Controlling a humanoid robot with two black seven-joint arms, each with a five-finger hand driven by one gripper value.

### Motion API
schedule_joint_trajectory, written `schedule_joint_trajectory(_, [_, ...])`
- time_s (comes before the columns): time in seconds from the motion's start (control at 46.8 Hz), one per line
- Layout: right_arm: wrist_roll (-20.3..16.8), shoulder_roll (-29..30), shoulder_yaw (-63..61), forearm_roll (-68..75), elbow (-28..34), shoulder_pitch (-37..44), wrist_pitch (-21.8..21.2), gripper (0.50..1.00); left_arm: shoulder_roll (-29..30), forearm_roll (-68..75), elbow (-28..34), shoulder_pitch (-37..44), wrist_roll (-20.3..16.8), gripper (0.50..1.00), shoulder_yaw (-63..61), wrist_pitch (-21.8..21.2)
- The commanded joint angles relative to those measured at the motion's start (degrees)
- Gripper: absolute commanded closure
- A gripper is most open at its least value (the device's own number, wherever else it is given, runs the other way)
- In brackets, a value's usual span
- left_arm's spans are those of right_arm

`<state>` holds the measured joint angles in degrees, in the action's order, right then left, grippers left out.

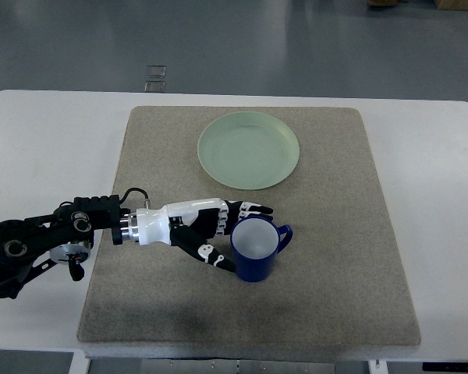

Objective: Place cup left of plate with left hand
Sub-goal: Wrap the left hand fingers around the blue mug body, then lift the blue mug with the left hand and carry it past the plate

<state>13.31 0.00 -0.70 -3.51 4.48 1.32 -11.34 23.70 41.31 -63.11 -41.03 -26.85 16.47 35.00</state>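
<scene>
A blue cup (pixel 256 251) with a pale inside stands upright on the grey mat (pixel 327 234), its handle pointing right. It sits below the pale green plate (pixel 249 149), slightly to the right of the plate's middle. My left hand (pixel 247 238) reaches in from the left and is open at the cup's left side. The fingers (pixel 253 209) lie along the far side of the rim and the thumb (pixel 217 255) is at the near left wall. The right arm does not show.
The mat lies on a white table (pixel 47 140) whose front edge runs along the bottom of the picture. Bare mat stretches left of the plate around (pixel 160 156). Grey floor lies beyond the table's far edge.
</scene>
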Motion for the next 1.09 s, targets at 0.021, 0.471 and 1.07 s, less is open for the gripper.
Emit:
schedule_joint_trajectory(0.021, [-0.04, 0.00, 0.00, 0.00, 0.00, -0.09, 0.00, 0.568, -0.85, 0.09, 0.53, -0.01, 0.04, 0.501, -0.12, 0.00])
schedule_joint_trajectory(0.471, [-0.04, 0.00, 0.00, 0.00, 0.00, 0.00, 0.00, 0.568, -1.99, 0.97, 1.06, -0.28, 0.04, 0.600, -0.12, 0.00])
schedule_joint_trajectory(1.07, [-0.04, 0.00, 0.00, 0.00, 0.00, 0.00, 0.00, 0.568, -3.05, 1.41, 2.20, -0.37, 0.04, 0.750, 0.49, 0.00])
